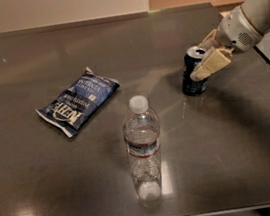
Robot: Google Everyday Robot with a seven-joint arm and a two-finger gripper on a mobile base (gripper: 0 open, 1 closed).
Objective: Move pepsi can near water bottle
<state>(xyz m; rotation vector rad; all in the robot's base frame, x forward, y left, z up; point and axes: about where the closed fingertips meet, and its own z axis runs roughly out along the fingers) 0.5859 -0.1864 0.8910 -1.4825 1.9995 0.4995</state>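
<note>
The glossy dark table (47,194) carries the ribbed, clear-plastic water bottle (144,149) at front centre, well apart from the smooth navy cylindrical pepsi can (191,76) at right. The beige gripper (201,59) is at the can's upper side, and I cannot tell whether it has clamped. Grasping seems in hand; next comes a firm hold and a carry toward the bottle.

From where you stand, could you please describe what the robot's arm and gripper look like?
The gripper, at the pepsi can on the table's right side, is cream-beige and blocky. The arm is smooth, rounded, pale grey-white casing with a dotted patch; no cables show.
</note>
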